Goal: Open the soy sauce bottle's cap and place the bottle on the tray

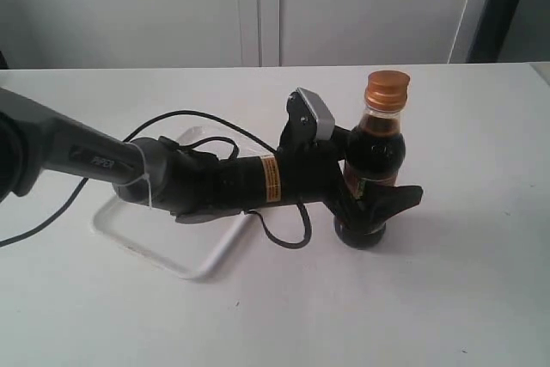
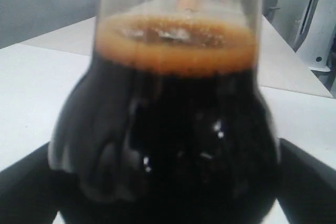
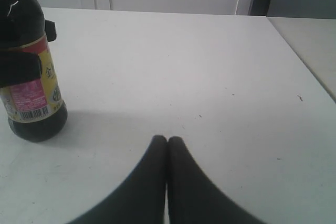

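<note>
Bottle [image 1: 375, 148] stands on white table [image 1: 481, 298] before pale panels [image 1: 155, 6].

The left arm [image 1: 223, 180] lies over the tray [image 1: 204, 266]; table [image 1: 481, 298] right of the soy sauce bottle [image 1: 375, 148] is open.

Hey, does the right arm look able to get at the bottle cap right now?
Probably yes. The cap stands clear above the left gripper, whose open jaws flank the soy sauce bottle only low down. The right gripper, shut, faces open table beside the bottle.
</note>
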